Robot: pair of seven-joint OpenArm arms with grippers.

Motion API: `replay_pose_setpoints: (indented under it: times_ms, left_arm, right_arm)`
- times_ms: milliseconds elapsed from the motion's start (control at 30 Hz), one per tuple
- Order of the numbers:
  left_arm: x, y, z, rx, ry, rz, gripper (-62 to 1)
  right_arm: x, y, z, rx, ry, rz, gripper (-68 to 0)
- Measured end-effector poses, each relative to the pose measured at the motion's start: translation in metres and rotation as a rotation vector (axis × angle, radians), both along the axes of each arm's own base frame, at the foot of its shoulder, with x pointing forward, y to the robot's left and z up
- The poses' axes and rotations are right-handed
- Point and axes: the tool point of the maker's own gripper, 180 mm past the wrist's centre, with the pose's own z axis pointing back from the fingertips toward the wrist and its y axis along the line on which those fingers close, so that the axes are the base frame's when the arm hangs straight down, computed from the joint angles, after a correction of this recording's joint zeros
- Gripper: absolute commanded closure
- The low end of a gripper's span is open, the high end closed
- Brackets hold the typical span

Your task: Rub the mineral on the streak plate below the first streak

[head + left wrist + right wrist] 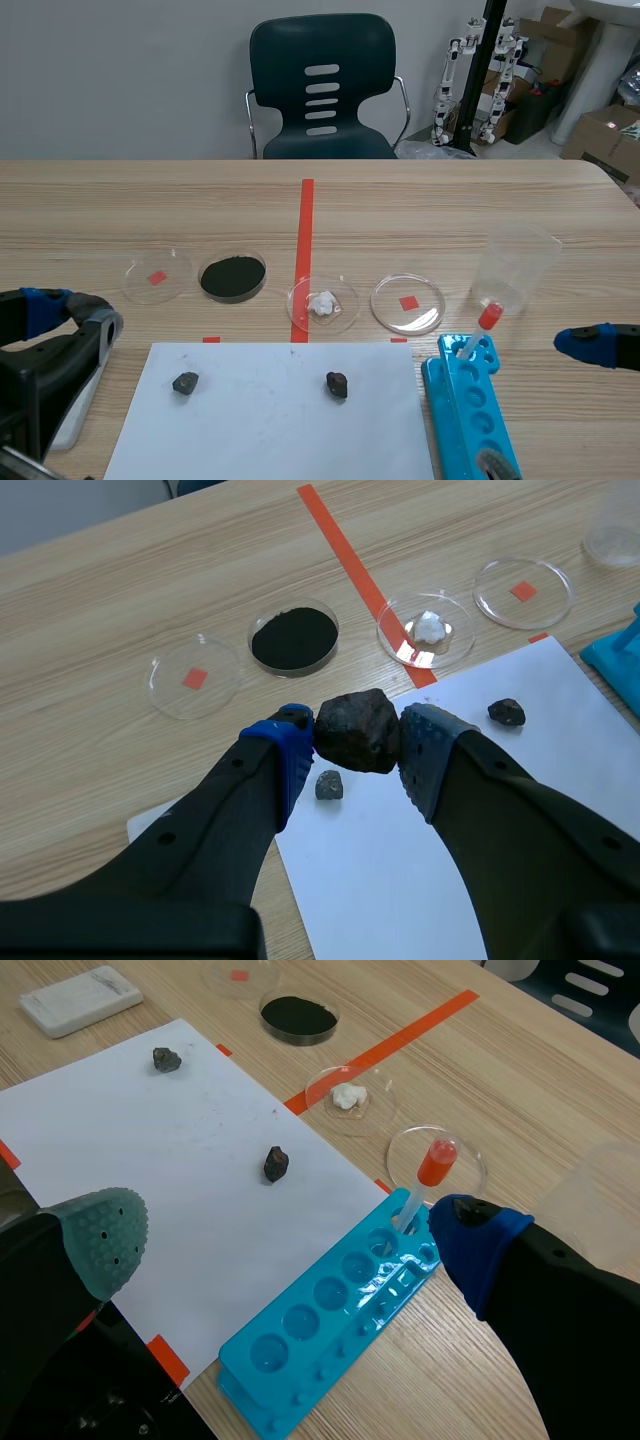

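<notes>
- I have the left gripper (358, 742) clamped on the dark mineral (356, 720).
- Right gripper (288, 1238): fingers apart, blue rack (330, 1310) ahead.
- Paper (260, 430): grey stone (185, 382) at nine o'clock of black stone (337, 384).

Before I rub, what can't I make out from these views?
- Streak plate: far off in the right wrist view, any first streak too small to see; in the scene view the left arm covers most of it.
- Rock in the left gripper: underside hidden, left wrist view.
- Blue rack: cut off by the scene view's bottom edge.
</notes>
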Motion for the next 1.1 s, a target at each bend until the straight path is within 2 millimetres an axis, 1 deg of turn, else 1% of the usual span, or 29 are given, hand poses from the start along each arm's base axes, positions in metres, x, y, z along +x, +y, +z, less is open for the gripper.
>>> replay_pose_setpoints:
  times_ms: [700,833,933,1000,1100]
  left_arm:
    - [0.0,0.0,0.0,0.0,0.001,0.0,-14.5]
    - [0.001,0.004,-0.012,0.02,0.075,0.02,-14.5]
    - [0.009,0.008,-0.016,0.03,0.097,0.039,-14.5]
    - [0.015,0.014,-0.024,0.027,0.118,0.074,-14.5]
    - [0.022,0.015,-0.037,0.025,0.146,0.057,-14.5]
  right_arm:
    - [0.0,0.0,0.0,0.0,0.0,0.0,-58.7]
    - [0.0,0.0,0.0,0.0,0.0,0.0,-58.7]
    - [0.0,0.0,0.0,0.0,0.0,0.0,-58.7]
    - [0.0,0.0,0.0,0.0,0.0,0.0,-58.7]
    - [0.0,0.0,0.0,0.0,0.0,0.0,-58.7]
